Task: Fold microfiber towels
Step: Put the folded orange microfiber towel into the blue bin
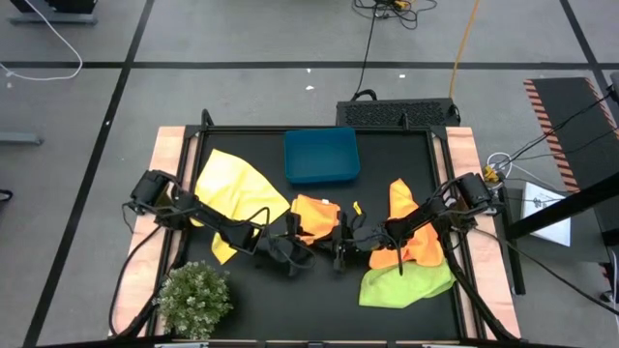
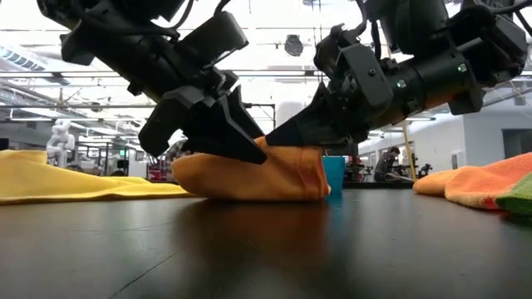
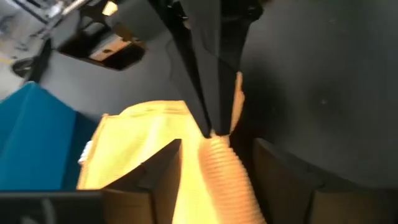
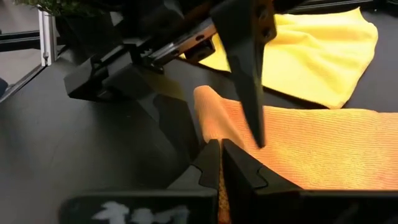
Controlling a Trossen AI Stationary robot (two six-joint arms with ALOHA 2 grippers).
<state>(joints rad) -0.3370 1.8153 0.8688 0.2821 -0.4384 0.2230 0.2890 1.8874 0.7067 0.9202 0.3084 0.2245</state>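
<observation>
Low view: right gripper pinched shut on orange towel, left gripper w/ jaws apart astride the same edge; I reckon the fold slips if left lets go.

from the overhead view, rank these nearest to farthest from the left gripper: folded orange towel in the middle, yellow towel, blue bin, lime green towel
Left gripper sits mid-table.
1. Folded orange towel, right at its fingertips, centre.
2. Yellow towel, on the left arm's side, toward the back.
3. Blue bin at the back centre and lime green towel at the front right: too close to call.
</observation>
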